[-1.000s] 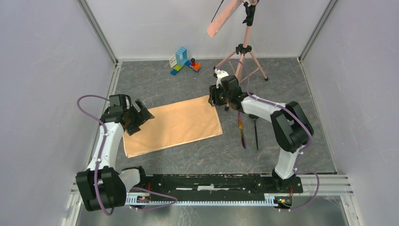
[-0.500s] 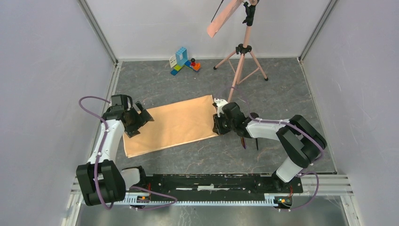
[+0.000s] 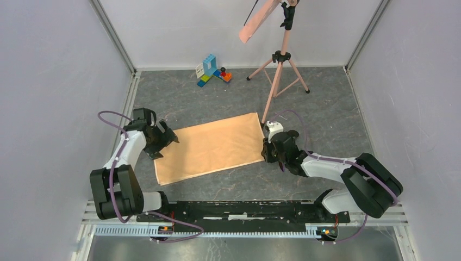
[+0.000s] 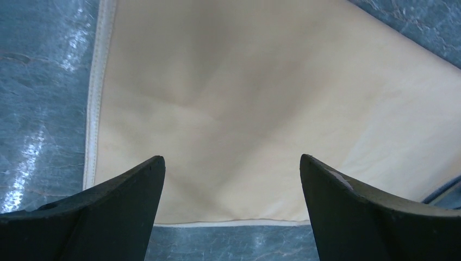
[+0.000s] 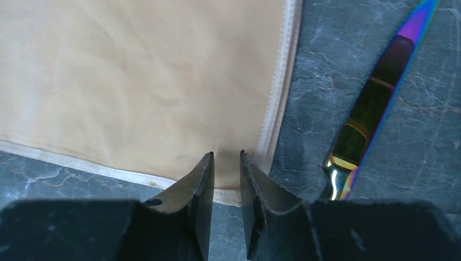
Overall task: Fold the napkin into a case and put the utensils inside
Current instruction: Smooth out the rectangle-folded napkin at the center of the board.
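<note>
The peach-tan napkin [image 3: 209, 147] lies flat and folded in half on the dark mat. My left gripper [image 3: 163, 142] is open over its left edge, with cloth between the spread fingers [image 4: 231, 160] and nothing held. My right gripper [image 3: 267, 152] is at the napkin's near right corner [image 5: 255, 163], its jaws almost together, not gripping the cloth there [image 5: 226, 160]. The iridescent purple-gold utensil [image 5: 375, 103] lies on the mat just right of that corner. The black utensil is hidden under my right arm. No case is formed.
A pink tripod [image 3: 280, 70] stands at the back right, carrying a salmon-pink strip [image 3: 258, 19]. Coloured toy blocks [image 3: 213, 70] sit at the back centre. Grey walls close in the left, right and back sides.
My right gripper has moved from the napkin's far right corner down to its near right corner and then rightward. The napkin has slid right with it. My left gripper moved down.
</note>
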`<state>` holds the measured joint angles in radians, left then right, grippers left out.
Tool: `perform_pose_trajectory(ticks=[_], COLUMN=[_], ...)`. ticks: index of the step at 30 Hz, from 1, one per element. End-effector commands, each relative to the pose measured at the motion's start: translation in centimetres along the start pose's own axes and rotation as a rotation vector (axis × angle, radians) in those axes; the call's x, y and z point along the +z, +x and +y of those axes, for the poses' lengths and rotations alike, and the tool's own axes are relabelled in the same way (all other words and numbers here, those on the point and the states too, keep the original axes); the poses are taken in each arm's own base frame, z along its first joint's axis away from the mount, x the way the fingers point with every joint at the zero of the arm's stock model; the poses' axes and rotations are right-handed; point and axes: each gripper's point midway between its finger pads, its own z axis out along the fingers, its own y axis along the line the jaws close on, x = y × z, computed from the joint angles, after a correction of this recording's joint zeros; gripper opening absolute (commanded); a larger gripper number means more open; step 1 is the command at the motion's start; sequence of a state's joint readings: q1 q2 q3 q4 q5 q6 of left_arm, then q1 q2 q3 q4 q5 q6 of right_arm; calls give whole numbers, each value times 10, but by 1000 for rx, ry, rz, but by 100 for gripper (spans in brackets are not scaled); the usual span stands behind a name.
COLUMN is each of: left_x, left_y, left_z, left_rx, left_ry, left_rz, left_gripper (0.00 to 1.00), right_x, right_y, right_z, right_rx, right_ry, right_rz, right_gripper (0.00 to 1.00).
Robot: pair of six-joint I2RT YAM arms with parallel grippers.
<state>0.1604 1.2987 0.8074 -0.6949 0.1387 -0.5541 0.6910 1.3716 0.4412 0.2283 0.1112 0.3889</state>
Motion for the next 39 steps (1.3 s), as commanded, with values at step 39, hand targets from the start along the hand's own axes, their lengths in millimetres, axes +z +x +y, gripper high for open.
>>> perform_pose_trajectory(ticks=[39], left_x=[24], left_y=[-124], left_z=[-35], left_rx=[-104], left_ry=[89], left_rz=[-127], left_gripper=[100], right_x=[80], right_y=[-177], right_z=[75], right_rx=[-35], right_ry=[-232], right_rz=[-146], right_gripper=[71])
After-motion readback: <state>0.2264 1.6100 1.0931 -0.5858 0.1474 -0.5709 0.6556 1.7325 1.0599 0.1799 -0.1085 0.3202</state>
